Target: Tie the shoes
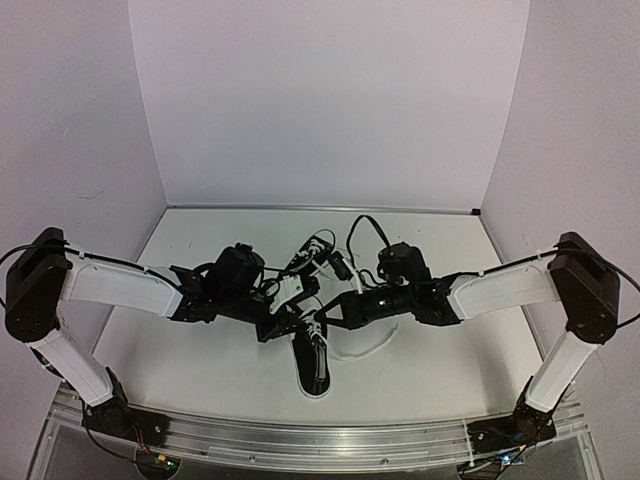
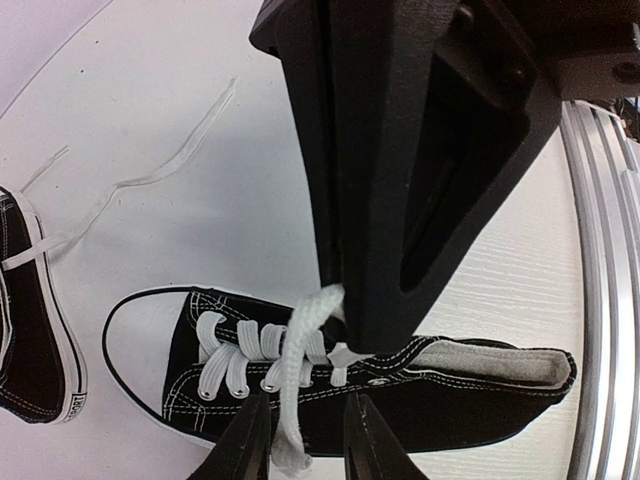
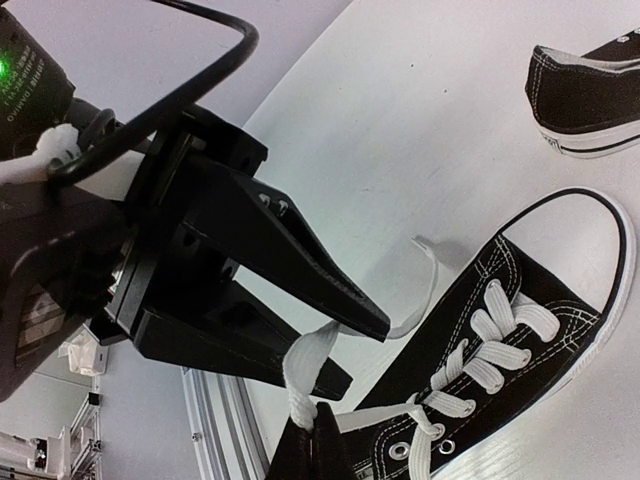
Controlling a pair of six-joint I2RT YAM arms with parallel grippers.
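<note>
Top external view: both arms reach inward and meet over the near shoe, which stands on the table at centre, heel toward the arm bases. Far shoe lies just behind it, toward the back wall. Right gripper is clamped tight on a white lace that rises from the near shoe's top eyelets. Left gripper is released: fingers apart, with the same lace hanging through the gap between them. Cannot tell whether the lace touches either finger. Lower laces lie crossed flat.
</note>
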